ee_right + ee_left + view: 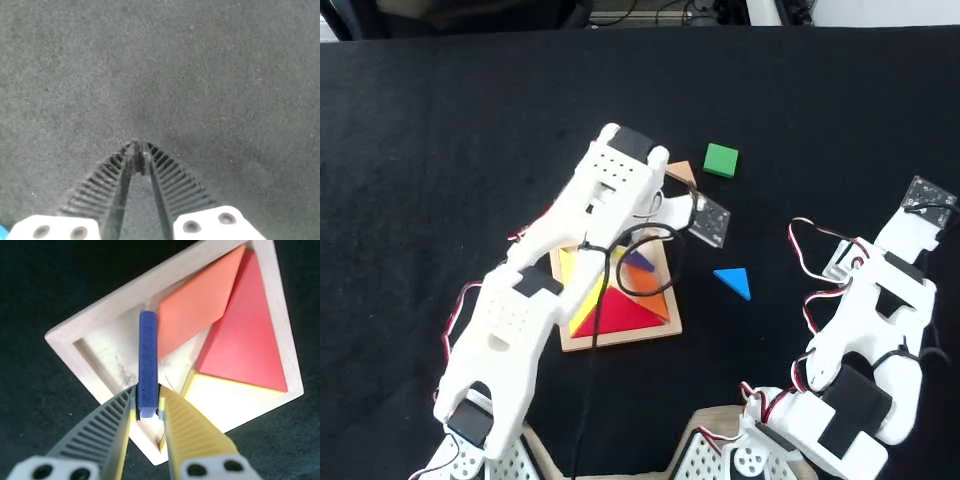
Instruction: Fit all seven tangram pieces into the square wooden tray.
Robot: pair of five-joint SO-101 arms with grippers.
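The square wooden tray point(100, 316) holds an orange piece point(195, 310), a red triangle point(245, 340) and a yellow piece point(235, 400). My left gripper point(148, 401) is shut on a dark blue piece point(148, 355), held on edge above the tray's bare corner. From above, that arm covers much of the tray point(620, 338), with the dark piece point(638, 262) showing beneath it. A green square point(720, 160), a light blue triangle point(733, 281) and a tan piece point(680, 172), partly hidden by the arm, lie on the cloth. My right gripper point(138, 152) is shut and empty over bare black cloth.
The right arm point(880, 290) stands at the table's right side, apart from the pieces. Black cloth covers the table. Cables loop off both arms, one across the tray.
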